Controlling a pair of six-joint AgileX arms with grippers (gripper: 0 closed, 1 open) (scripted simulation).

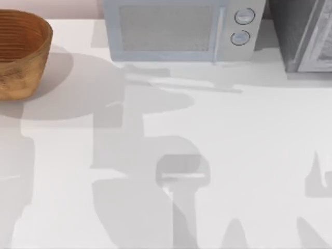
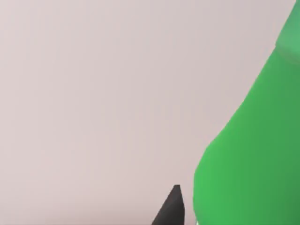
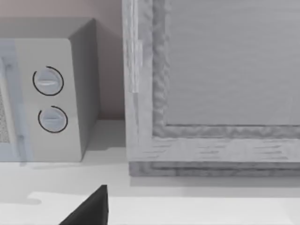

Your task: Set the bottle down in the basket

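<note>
The basket (image 1: 21,52) sits at the upper left of the top view, on the white table (image 1: 249,145). It is round and brown, and part of it runs off the left edge. I can see inside it from above, and what I can see of it holds nothing.

Along the top edge of that view stands a grey microwave (image 1: 181,31) with two round knobs. A second grey box (image 1: 306,33) stands in the upper right corner. Grey shadows lie over the middle and bottom of the table.

In the left wrist view, the green bottle (image 2: 248,154) fills the right side of the frame, very close. A dark fingertip (image 2: 171,208) of the left pincer pokes up at the bottom, just beside the bottle. I cannot tell if the pincer is gripping the bottle.

In the right wrist view, a dark fingertip (image 3: 91,208) of the right pincer shows at the bottom left. I cannot tell how wide it is open. The microwave and the grey box stand past it.
</note>
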